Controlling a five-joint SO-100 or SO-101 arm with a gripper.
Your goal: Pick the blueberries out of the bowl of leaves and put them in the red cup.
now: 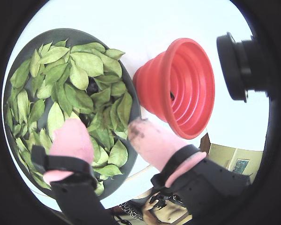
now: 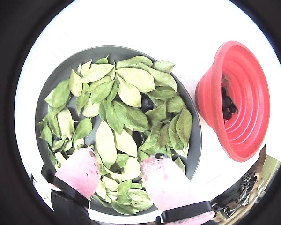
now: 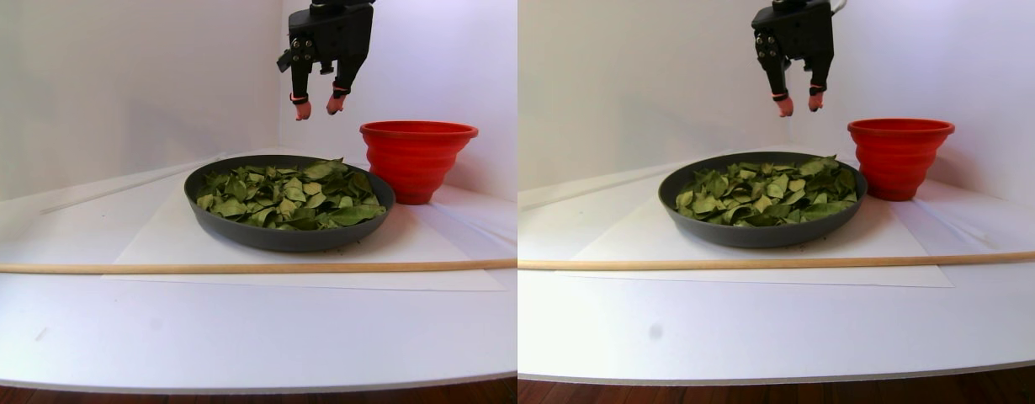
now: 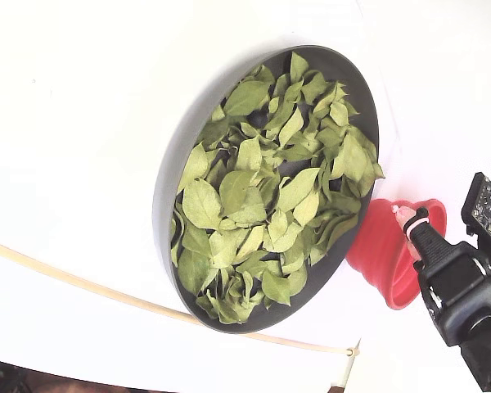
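The dark grey bowl (image 2: 44,105) holds many light green leaves (image 2: 131,93). One blueberry (image 2: 146,102) shows between the leaves near the bowl's middle, and another dark spot (image 1: 91,86) lies among them. The red cup (image 2: 239,101) stands just right of the bowl, with several dark blueberries (image 2: 227,107) inside. My gripper (image 2: 119,158) is open, and its pink-tipped fingers (image 1: 70,138) hold nothing. In the stereo pair view the gripper (image 3: 318,105) hangs high above the bowl's (image 3: 231,227) far edge, left of the cup (image 3: 416,160).
A long thin wooden rod (image 3: 231,268) lies across the table in front of the bowl. A white sheet (image 3: 147,252) lies under the bowl and cup. A white wall stands close behind. A black camera (image 1: 239,65) juts out beside the cup in a wrist view.
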